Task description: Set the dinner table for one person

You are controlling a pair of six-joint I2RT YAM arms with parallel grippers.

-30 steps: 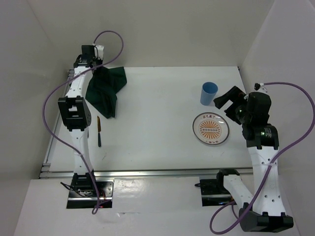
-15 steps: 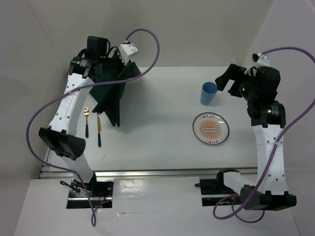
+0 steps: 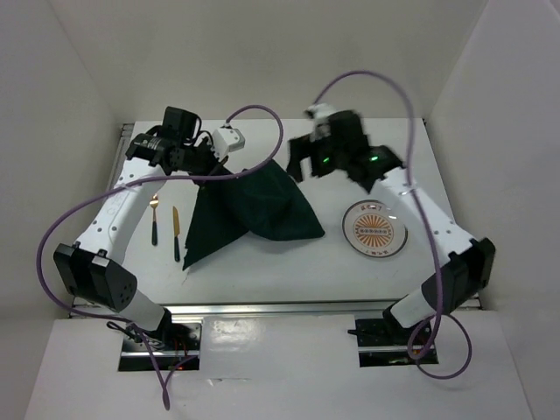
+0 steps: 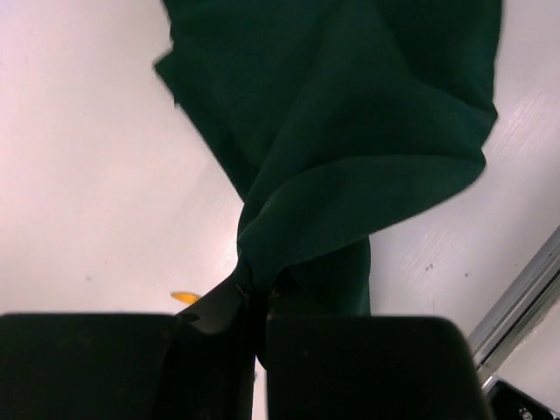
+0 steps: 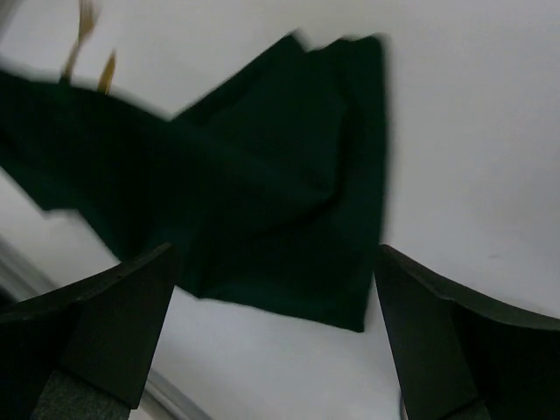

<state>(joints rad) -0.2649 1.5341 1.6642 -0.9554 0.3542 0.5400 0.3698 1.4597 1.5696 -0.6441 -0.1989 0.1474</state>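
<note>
Half dangled green placemat (image 3: pixel 262 206) over mid surface (image 3: pixel 289 267) from left gripper (image 4: pixel 258 297) clamped on its 11 o'clock corner, held right gripper (image 5: pixel 276 262) agape at 1 o'clock, likely needed a free corner caught, pulled flat.

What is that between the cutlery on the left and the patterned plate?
The dark green cloth, pinched by the left gripper and draped onto the dinner table, lies between cutlery and plate; the top external view shows it.

Left end effector (image 4: pixel 258 296) clamped, right end effector (image 5: pixel 273 262) gaping.
</note>
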